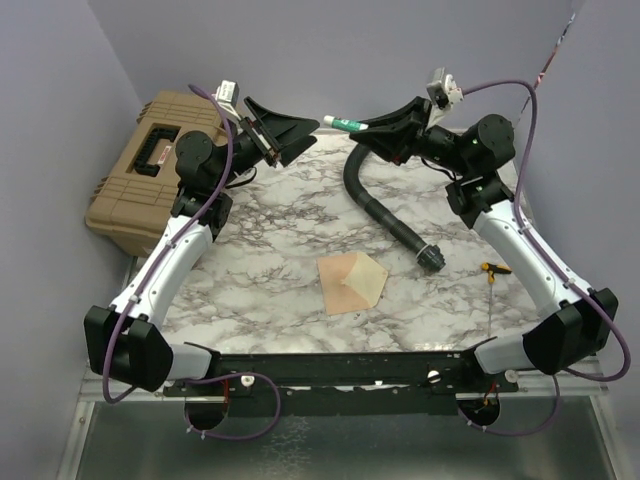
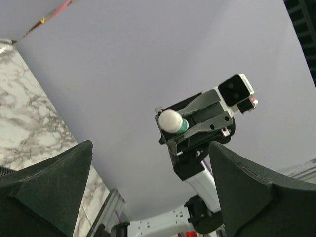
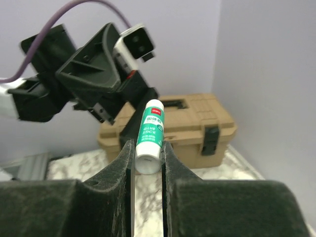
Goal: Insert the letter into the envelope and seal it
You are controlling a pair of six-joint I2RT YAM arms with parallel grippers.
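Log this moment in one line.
left gripper: open, empty | right gripper: shut on glue stick, raised | envelope: flat on table, flap open | seal: not done

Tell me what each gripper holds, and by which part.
The right gripper pinches a glue stick by its near end, the rest jutting forward. The left gripper is open, holding nothing.

Bare surface (image 1: pixel 260 230) all around the envelope (image 1: pixel 352 283), widest on its left. Black hose (image 1: pixel 385 213) snakes across the back right, ending near it; tan toolbox (image 1: pixel 140 175) sits on the far-left corner.
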